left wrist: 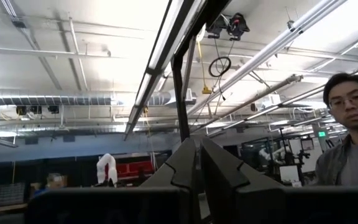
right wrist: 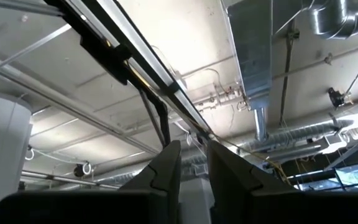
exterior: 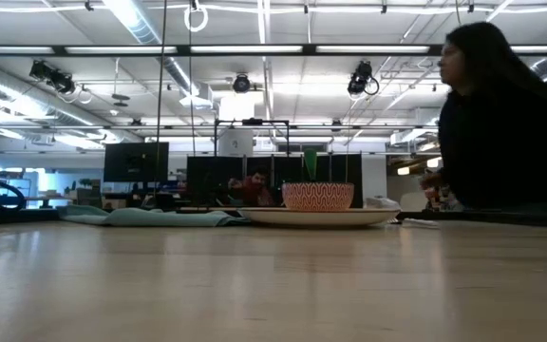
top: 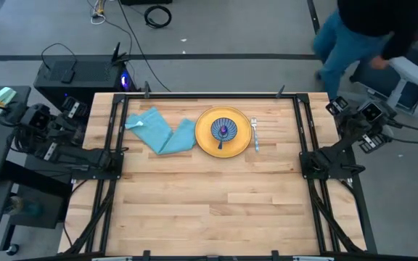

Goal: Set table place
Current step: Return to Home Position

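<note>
A round yellow plate [top: 223, 132] lies on the far middle of the wooden table [top: 209, 210]. A small blue patterned bowl [top: 223, 130] stands on the plate, and the spoon [top: 222, 138] rests in it, purple head inside and teal handle over the rim. In the low view the bowl [exterior: 317, 196] sits on the plate [exterior: 321, 217]. The fork [top: 255, 135] lies flat right of the plate. The crumpled light blue napkin [top: 160, 131] lies left of it, its edge touching the plate. My left gripper [left wrist: 197, 163] is parked off the table's left edge, pointing up, shut. My right gripper [right wrist: 193, 162] is off the right edge, pointing up, with a narrow gap.
A person [top: 369, 32] stands beyond the table's far right corner and also shows at the right of the low view [exterior: 511, 123]. A black box [top: 78, 72] sits beyond the far left corner. Black rails [top: 111, 145] edge both sides. The near half of the tabletop is bare wood.
</note>
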`<state>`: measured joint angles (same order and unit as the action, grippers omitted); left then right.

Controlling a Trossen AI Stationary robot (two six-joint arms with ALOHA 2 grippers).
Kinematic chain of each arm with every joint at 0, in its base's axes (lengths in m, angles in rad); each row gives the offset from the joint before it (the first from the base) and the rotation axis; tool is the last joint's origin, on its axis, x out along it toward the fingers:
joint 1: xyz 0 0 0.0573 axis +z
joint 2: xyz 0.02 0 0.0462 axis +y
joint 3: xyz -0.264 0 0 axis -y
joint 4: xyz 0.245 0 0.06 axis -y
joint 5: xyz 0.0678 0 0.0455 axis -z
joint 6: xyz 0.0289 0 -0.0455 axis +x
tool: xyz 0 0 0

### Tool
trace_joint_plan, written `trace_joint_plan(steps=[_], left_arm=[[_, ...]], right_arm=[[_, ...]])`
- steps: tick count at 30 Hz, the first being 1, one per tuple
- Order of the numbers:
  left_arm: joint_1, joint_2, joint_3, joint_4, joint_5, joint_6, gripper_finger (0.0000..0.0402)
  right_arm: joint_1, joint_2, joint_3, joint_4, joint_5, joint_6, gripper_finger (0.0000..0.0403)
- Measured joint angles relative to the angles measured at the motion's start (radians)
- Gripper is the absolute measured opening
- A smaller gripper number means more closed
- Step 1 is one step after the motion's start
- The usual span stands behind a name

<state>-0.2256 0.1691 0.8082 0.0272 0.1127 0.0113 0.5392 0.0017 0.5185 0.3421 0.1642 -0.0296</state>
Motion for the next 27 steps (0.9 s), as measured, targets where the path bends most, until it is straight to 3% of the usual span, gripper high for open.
trace_joint_plan(steps=[27], left_arm=[[-0.002,-0.111,0.0,-0.043,0.014,-0.044,0.0029]], right_arm=[[0.0,-0.001,0.014,-0.009,0.02,0.0,0.0085]])
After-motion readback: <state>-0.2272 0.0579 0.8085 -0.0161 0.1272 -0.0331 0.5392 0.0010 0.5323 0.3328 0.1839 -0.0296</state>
